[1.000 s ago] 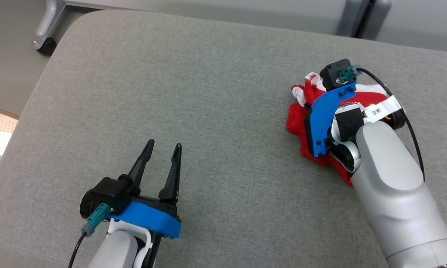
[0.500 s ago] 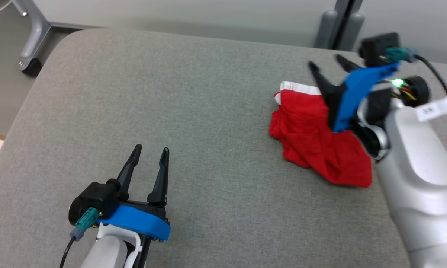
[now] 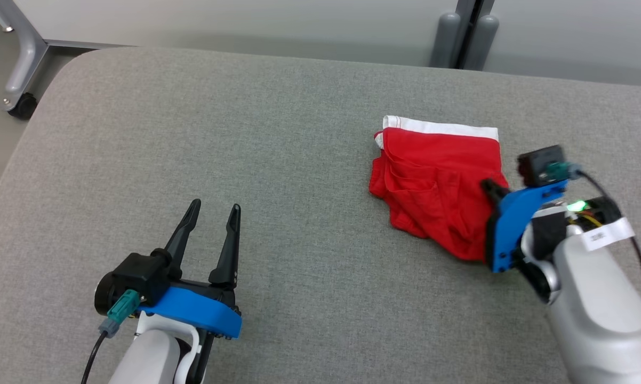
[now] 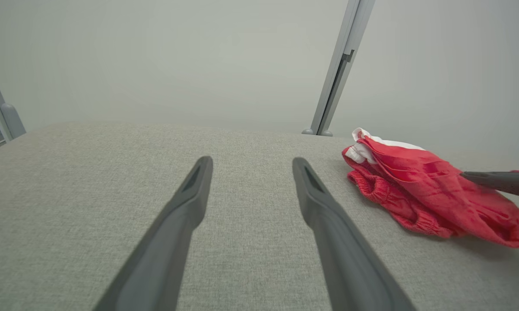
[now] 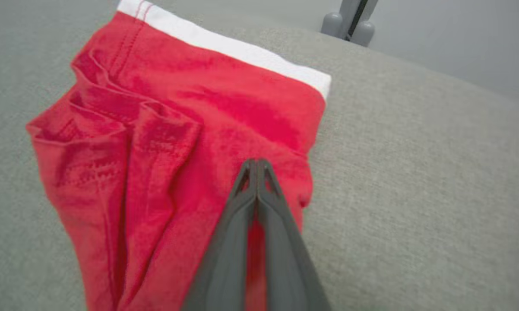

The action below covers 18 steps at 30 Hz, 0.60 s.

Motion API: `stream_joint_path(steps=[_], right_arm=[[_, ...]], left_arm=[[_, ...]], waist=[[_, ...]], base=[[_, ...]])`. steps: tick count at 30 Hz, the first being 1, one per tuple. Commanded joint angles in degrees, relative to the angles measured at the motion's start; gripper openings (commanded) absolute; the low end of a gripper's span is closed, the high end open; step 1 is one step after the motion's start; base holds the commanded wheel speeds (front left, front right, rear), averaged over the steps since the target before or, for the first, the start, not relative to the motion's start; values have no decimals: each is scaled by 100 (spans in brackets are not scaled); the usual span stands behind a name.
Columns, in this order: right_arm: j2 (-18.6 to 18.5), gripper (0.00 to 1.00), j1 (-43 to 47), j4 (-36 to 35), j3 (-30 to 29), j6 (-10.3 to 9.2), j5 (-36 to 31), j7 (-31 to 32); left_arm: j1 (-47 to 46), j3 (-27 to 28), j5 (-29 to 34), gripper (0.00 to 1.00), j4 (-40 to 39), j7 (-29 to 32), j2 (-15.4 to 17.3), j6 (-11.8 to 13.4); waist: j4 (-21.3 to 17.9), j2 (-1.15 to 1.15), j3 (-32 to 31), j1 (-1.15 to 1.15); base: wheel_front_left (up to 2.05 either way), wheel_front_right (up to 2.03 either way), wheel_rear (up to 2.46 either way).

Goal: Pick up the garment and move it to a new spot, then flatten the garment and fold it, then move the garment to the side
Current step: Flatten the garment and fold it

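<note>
Right gripper point(image 5: 255, 164) was shut tight, tips on the red garment point(image 3: 432, 170); couldn't tell if it nipped cloth. Garment lay creased on the grey pad's point(image 3: 246, 133) right half. Left gripper point(image 3: 213, 210) was open, empty. Flattening step, I'd say; next needs the folds spread.

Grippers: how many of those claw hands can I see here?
2. The left gripper hangs open above the grey cushion at the head view's lower left; the right gripper, fingers shut, is over the red garment's right side.
</note>
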Motion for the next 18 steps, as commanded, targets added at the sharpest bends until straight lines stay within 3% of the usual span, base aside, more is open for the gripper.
stream_joint_path(steps=[1, 10, 18], right_arm=[[55, 0, 69, 15, 111, 4, -27, -46], [412, 0, 148, 11, 1631, 4, 334, -121], [437, 0, 428, -984, 2907, 4, 1752, 74]], left_arm=[[-96, 9, 3, 100, 11, -25, 36, 4], [-13, -2, -44, 100, 57, -25, 49, 4], [168, 78, -95, 100, 70, -25, 90, 80]], waist=[[-13, 0, -1, 0], [-54, 0, -61, 0], [-149, 0, -250, 0]], base=[[0, 0, 0], [0, 0, 0], [0, 0, 0]])
